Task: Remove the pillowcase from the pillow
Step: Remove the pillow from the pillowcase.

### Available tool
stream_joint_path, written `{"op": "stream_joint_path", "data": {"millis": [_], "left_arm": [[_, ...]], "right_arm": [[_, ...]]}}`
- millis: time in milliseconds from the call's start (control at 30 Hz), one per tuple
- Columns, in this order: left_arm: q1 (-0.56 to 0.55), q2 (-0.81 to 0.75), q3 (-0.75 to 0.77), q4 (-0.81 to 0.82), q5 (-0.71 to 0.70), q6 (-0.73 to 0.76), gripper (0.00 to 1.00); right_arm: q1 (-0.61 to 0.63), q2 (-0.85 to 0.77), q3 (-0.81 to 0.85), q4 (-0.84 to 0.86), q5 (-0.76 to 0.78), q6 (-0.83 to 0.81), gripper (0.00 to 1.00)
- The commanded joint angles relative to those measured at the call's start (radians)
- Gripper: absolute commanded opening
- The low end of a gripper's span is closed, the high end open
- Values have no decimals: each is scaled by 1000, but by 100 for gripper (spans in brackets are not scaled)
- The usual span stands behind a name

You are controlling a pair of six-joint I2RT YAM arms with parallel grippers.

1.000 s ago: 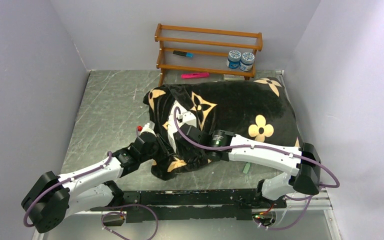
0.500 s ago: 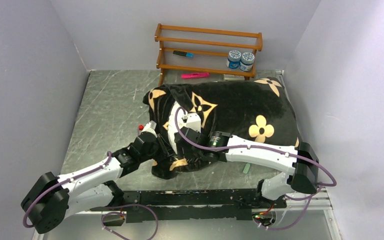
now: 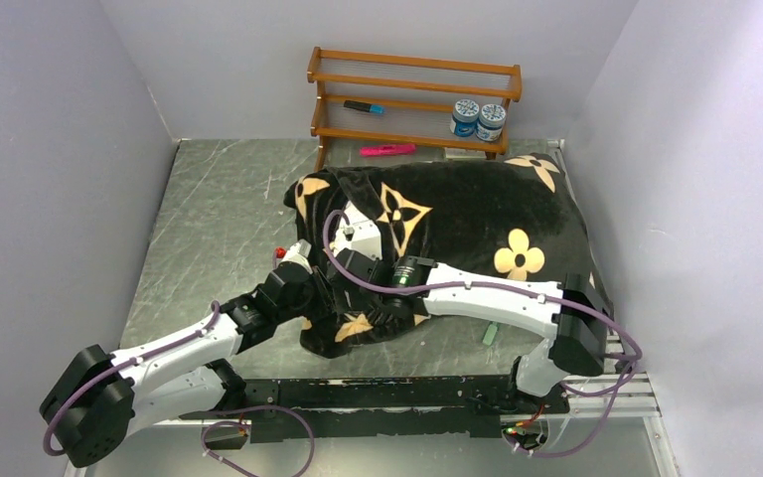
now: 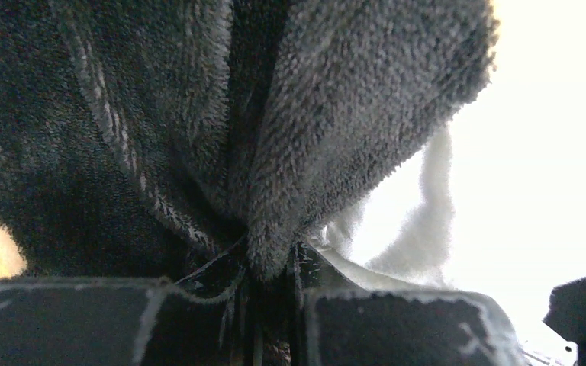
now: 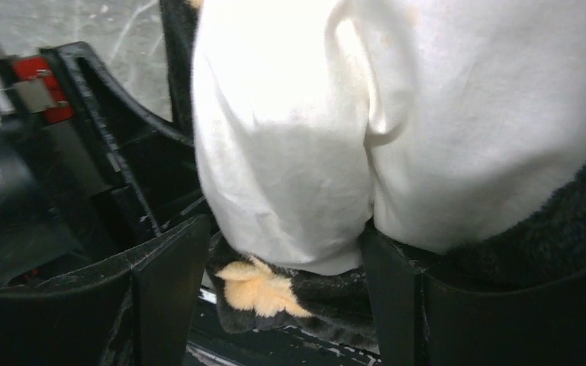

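Left wrist: left fingers (image 4: 84, 320) clamp pillowcase (image 4: 313, 114) | right fingers (image 5: 164, 290) straddle pillow (image 5: 313, 114)

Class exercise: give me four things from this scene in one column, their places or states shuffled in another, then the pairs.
1 left tool
2 right tool
3 pink marker
4 two jars

A standing on the wooden rack
B shut on pillowcase fabric
C lying on the table by the rack
D open around the pillow's corner

Pairs: 1-B, 2-D, 3-C, 4-A
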Motion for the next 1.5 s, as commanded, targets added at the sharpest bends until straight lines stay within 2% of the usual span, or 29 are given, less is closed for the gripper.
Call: {"op": "stream_joint_path", "data": {"millis": [0,167,367,467,667,733,767,1133,1467], "left_arm": [[-15,-11,9,-23,99,13,15],[-15,0,9,-20,102,10,15],[-15,4,7,-22,101,3,15],[-15,1,8,-29,96,0,15],[-15,-21,18,-56,79,-3,15],[-15,-32,19,-68,72,-8,15],[-15,-38,19,-71,69,-10,15],[-30,-86,74,-155,54,2,15],[-61,-112,115,-237,2,9,15]], "right_arm": [[1,42,20,-61,88,30,76],[-8,48,-41,-112,118,55,80],[-48,58,-111,-19,77,14,77],[-65,86,-111,32,56,-24,64],[-99,79,-93,153,-26,-95,17],[-113,68,-84,195,-58,-115,3],[-119,63,-78,219,-69,-129,0],[-215,77,84,399,-103,-260,0],[-328,113,291,434,-147,-328,0]]}}
